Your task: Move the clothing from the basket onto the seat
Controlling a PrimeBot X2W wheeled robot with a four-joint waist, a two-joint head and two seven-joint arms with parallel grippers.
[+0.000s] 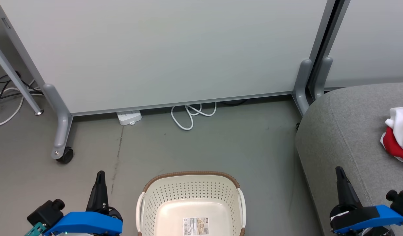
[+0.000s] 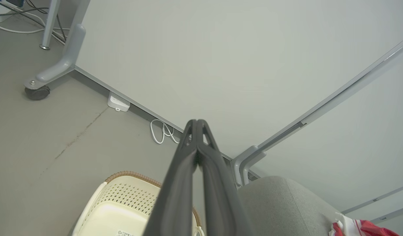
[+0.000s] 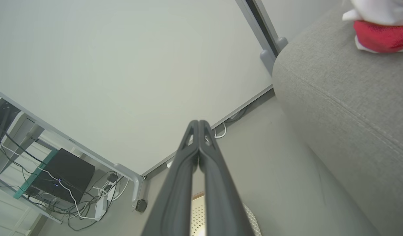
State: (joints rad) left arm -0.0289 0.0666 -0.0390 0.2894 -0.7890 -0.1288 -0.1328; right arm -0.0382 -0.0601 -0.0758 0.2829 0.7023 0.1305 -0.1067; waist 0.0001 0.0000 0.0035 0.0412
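Lowest in the head view sit two dark, long-fingered tools: the left gripper (image 1: 100,177) at 7 o'clock and the right gripper (image 1: 340,173) at 5 o'clock, each with fingers pressed together on nothing. Between them, at 6 o'clock, stands the cream-white perforated plastic basket (image 1: 191,173), brown-rimmed, with a label sticker (image 1: 196,226) on its bottom. Bright red-and-white fabric clothing (image 1: 396,137) lies on the light grey upholstered seat (image 1: 338,131) at 3 o'clock.

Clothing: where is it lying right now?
The clothing lies on the seat at the head view's right edge, on the robot's right, well apart from the basket at bottom centre.
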